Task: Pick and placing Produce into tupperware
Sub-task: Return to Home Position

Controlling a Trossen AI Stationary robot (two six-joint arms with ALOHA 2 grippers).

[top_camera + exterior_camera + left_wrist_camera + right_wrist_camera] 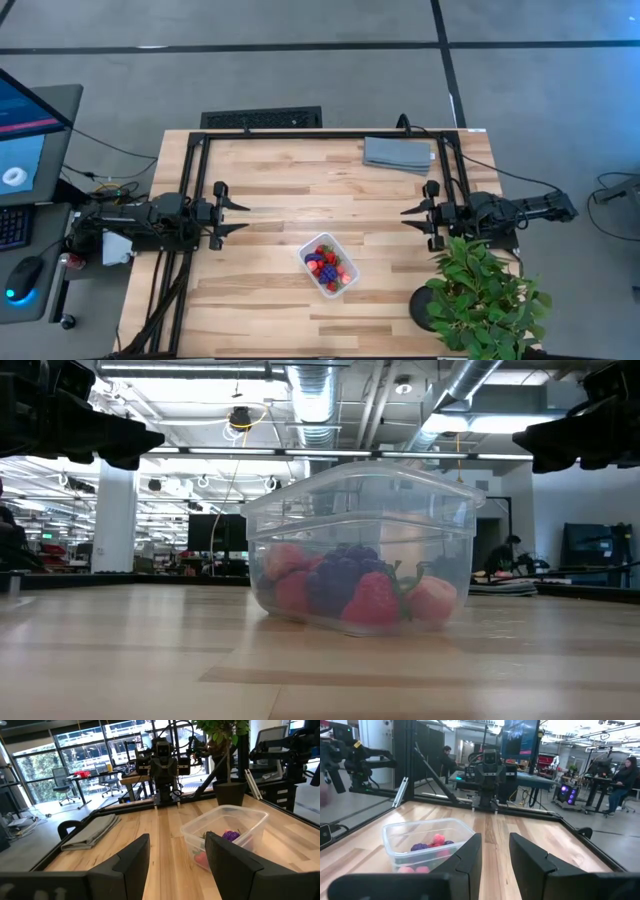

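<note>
The clear tupperware (330,265) stands near the middle of the table, toward the near edge, with the produce (328,264) inside: red, pink and dark purple pieces lying on its bottom. The low view shows the tupperware (362,545) and the produce (352,584) close up. The tupperware also shows in the left wrist view (227,832) and in the right wrist view (427,840). My left gripper (243,216) is open at the table's left side, held above the table. My right gripper (407,216) is open at the right side, facing it.
A folded grey cloth (398,153) lies at the far right of the table. A green potted plant (478,295) stands at the near right corner, close to my right arm. A black frame (300,134) runs along the far edge. Bare wood lies between the grippers.
</note>
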